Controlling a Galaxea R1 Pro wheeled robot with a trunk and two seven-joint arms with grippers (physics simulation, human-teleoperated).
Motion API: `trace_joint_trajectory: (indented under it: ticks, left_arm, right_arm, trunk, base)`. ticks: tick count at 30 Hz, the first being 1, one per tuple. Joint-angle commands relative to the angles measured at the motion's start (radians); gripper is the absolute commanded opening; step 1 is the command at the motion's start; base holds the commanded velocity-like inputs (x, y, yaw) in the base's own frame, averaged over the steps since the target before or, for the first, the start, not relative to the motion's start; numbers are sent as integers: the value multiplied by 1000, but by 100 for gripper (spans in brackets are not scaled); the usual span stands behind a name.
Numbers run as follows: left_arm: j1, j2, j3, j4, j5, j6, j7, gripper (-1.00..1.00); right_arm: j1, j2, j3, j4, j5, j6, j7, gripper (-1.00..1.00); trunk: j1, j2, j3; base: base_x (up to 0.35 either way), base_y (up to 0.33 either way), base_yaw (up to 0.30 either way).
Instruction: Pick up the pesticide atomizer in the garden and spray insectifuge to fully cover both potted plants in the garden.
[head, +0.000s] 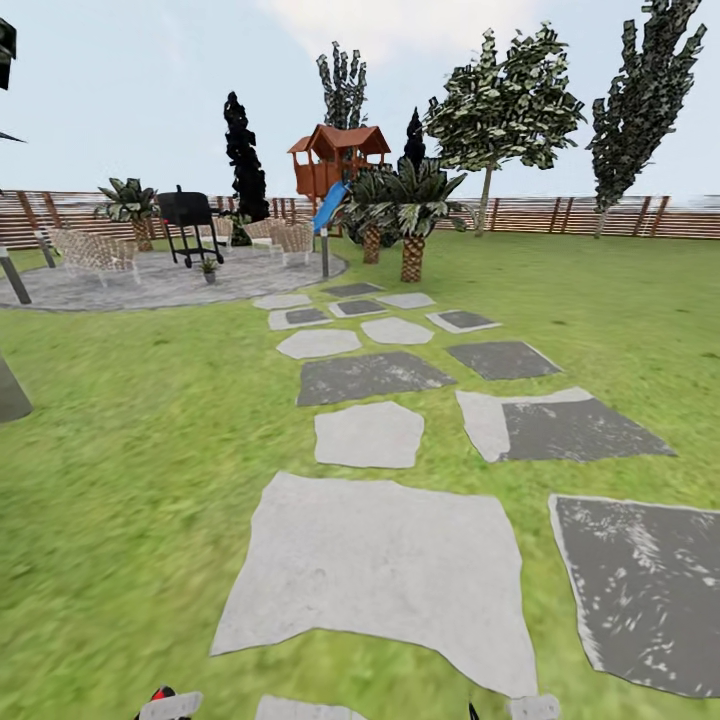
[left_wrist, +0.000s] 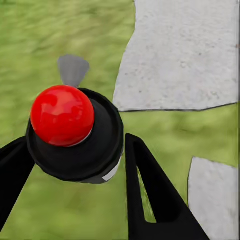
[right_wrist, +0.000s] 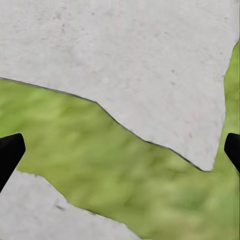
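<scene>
In the left wrist view the pesticide atomizer (left_wrist: 62, 115), a dark bottle with a round red top, sits between two black fingers; my left gripper (left_wrist: 75, 144) is shut on it above grass. Its red top (head: 163, 694) peeks in at the head view's bottom edge. My right gripper (right_wrist: 122, 150) is open, black fingertips (right_wrist: 10, 152) far apart over grass and paving, nothing between them. Far ahead on the left lies the garden's round grey patio (head: 150, 285). One small potted plant (head: 208, 268) stands on it beside the black grill (head: 187, 225).
A path of grey and dark stepping stones (head: 368, 375) runs across the lawn toward the patio. Wicker seats (head: 95, 252) ring the patio. Palms (head: 412, 215), a wooden playhouse with a blue slide (head: 335, 165), trees and a wooden fence (head: 600, 215) stand behind.
</scene>
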Motion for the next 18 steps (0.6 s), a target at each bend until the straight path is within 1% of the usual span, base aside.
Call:
trace_joint_trajectory:
  ticks: [1, 18]
  left_arm:
    - [0, 0, -3, 0, 9, -3, 0, -100]
    - [0, 1, -2, 23, 11, -3, -2, -100]
  right_arm:
    - [-1, 0, -1, 1, 6, -3, 0, 100]
    - [-1, 0, 0, 1, 7, -3, 1, 100]
  trunk:
    - [0, 0, -1]
    - [0, 0, -1]
  base:
    - [340, -80, 0]
    - [340, -80, 0]
